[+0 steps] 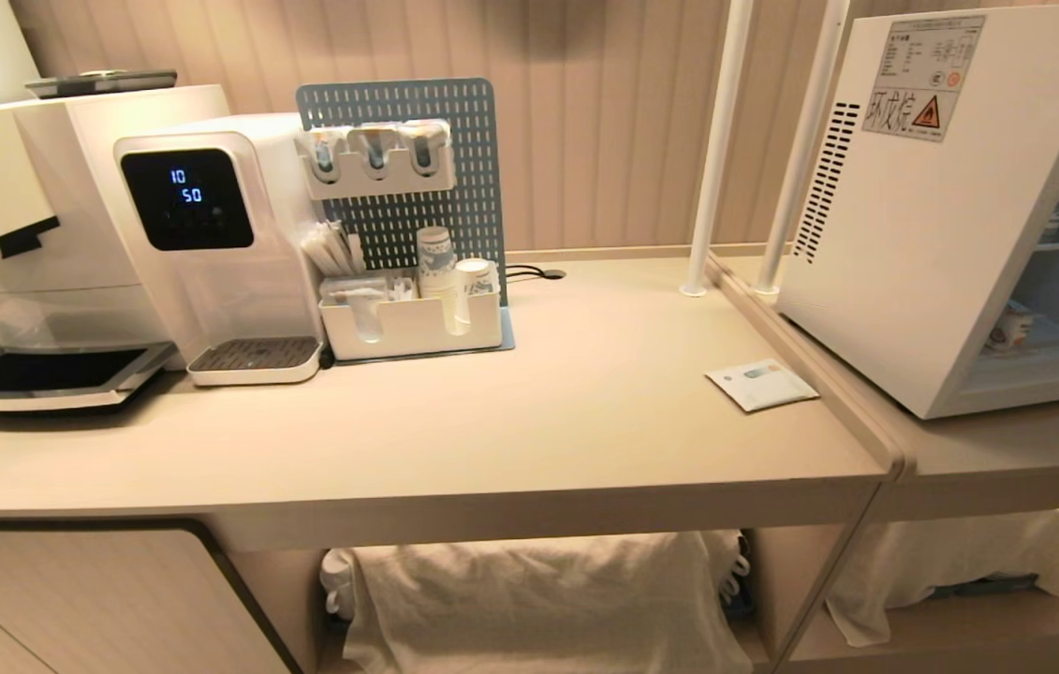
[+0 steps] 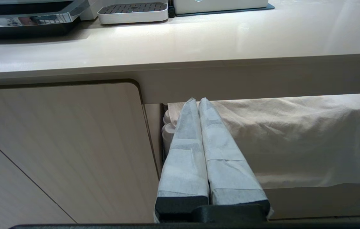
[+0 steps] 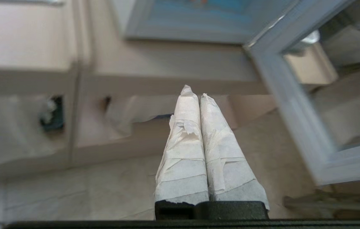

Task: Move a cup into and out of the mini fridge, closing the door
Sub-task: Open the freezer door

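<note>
head view: the white boxy mini fridge (image 1: 922, 215) stands on the beige surface (image 1: 538, 412), a small squat white cup (image 1: 1013, 328) on its lower shelf. left wrist view: left claw (image 2: 198, 101) pressed together, empty. right wrist view: right claw (image 3: 195, 92) likewise, beside the white-framed glass door (image 3: 297, 111).

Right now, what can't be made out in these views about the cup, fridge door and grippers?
- Cup: head view, half hidden by the mini fridge wall; markings too small.
- Door: right wrist view, blurred and cut off; handle unseen.
- Both grippers: outside head view; left gripper, right gripper empty.

Glossy counter (image 1: 529, 421); wrinkled cloth (image 1: 538, 599) (soft, off-white).
</note>
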